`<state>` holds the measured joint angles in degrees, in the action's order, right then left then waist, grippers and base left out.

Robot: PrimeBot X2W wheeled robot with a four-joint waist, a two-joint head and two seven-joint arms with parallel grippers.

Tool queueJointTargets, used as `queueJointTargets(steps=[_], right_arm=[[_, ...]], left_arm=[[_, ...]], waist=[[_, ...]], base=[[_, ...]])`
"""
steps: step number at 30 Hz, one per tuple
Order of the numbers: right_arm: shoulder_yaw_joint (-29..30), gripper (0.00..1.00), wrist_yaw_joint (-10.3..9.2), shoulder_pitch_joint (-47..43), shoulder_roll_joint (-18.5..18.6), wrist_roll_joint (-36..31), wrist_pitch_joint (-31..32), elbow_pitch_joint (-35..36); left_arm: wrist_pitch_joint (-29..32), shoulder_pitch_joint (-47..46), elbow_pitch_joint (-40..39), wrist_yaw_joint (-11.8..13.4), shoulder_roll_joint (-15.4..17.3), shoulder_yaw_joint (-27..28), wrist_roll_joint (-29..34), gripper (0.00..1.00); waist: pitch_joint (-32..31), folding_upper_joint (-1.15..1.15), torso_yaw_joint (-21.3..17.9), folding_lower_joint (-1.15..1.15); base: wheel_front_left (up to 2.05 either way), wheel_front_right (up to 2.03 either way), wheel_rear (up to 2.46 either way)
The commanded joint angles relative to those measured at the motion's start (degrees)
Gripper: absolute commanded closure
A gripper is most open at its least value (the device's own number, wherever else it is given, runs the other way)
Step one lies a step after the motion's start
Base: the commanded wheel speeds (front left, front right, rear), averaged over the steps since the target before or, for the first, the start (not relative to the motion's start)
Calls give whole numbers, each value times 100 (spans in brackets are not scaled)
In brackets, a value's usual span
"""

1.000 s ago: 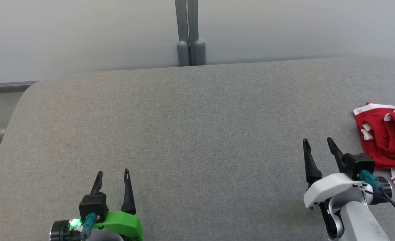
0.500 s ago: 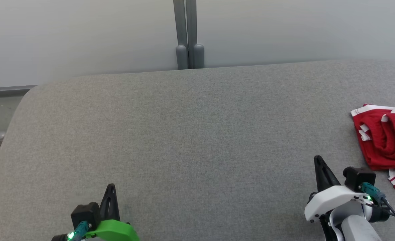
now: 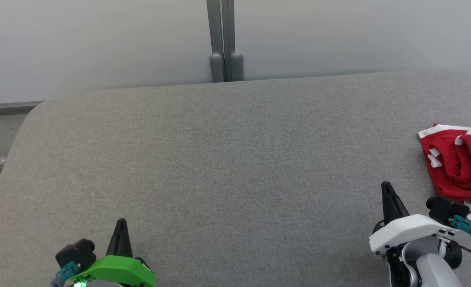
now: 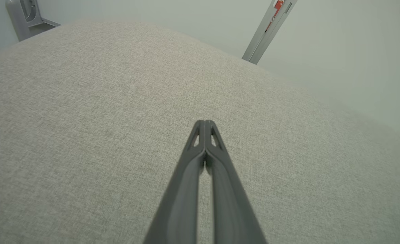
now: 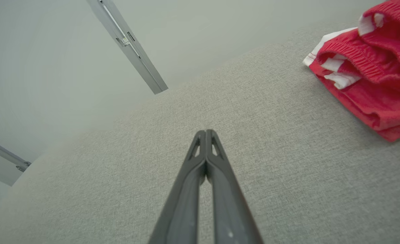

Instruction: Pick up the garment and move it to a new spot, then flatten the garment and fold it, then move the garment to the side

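red garment [image 3: 456, 167] bunched at worktop [image 3: 235, 159] right edge | just right of right gripper [image 3: 386, 186], far from left gripper [image 3: 121, 222] | both pinched closed, empty

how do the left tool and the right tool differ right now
The left tool sits on a green mount; the right tool sits on a white mount. The right tool is near the red garment; the left tool is far from it. Both are shut and hold nothing.
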<state>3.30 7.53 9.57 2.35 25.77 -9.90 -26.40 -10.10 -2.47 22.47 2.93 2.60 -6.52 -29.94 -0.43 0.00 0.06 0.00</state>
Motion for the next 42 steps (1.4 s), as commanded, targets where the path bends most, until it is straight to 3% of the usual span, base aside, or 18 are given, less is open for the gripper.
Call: queueJointTargets(steps=[1,42], right_arm=[[22,100,-1,26,29,276,54,153],[175,100,-2,-162,49,3485,854,719]], left_arm=[[48,-147,-122,-53,12,76,-270,100],[860,-294,-501,-559,26,702,-3278,100]], waist=[[1,0,0,0],[24,0,-2,0]], base=[[0,0,0],[0,0,0]])
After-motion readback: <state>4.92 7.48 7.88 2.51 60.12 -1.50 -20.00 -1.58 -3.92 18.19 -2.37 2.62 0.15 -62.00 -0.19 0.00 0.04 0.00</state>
